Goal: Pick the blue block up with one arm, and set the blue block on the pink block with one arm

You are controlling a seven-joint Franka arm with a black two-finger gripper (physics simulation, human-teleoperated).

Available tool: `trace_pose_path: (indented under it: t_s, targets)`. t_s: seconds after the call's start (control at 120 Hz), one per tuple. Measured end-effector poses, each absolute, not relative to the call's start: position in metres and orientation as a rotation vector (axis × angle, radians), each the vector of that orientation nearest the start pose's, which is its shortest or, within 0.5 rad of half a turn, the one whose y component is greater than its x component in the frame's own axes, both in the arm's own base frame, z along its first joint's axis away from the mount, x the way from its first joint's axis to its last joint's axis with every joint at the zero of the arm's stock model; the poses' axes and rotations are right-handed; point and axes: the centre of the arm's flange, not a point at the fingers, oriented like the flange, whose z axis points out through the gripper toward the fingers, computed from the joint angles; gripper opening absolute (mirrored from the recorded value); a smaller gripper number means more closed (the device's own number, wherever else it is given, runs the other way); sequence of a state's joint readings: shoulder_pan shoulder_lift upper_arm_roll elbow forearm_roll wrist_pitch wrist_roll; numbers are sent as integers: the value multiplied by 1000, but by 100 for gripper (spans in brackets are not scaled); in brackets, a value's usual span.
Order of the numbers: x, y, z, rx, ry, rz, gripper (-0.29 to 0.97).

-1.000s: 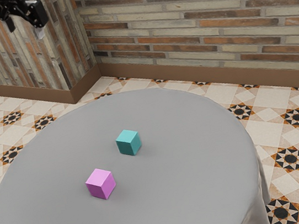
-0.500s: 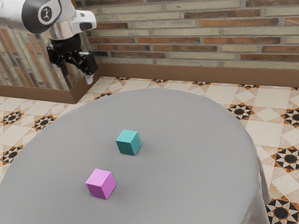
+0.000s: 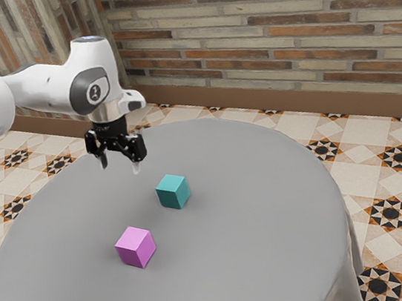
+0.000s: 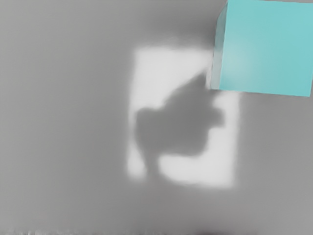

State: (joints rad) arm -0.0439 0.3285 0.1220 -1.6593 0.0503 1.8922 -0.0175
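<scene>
hand point(image 3: 119, 159) spread, empty | blue block point(image 3: 172, 191) near, exterior view's right, untouched

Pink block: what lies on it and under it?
The pink block has a bare top; the blue block sits apart. Under it is the table; its bottom face is hidden.

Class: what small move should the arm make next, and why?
Probably shift the gripper toward the exterior view's right, over the blue block: it hangs open above the table, beside the block, which sits ungrasped.
</scene>
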Motion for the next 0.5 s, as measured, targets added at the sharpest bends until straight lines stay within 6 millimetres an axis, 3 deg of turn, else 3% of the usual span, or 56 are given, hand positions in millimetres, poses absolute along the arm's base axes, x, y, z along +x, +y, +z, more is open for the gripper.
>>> trace_pose_path:
  t_s: [0.067,0.15,0.317,0.5]
  targets:
    - [637,49,400,-3058,-136,158,68]
    - [635,50,399,-3062,-158,141,68]
    - [624,58,370,-3090,-248,204,68]
    - [639,56,349,-3097,-288,194,68]
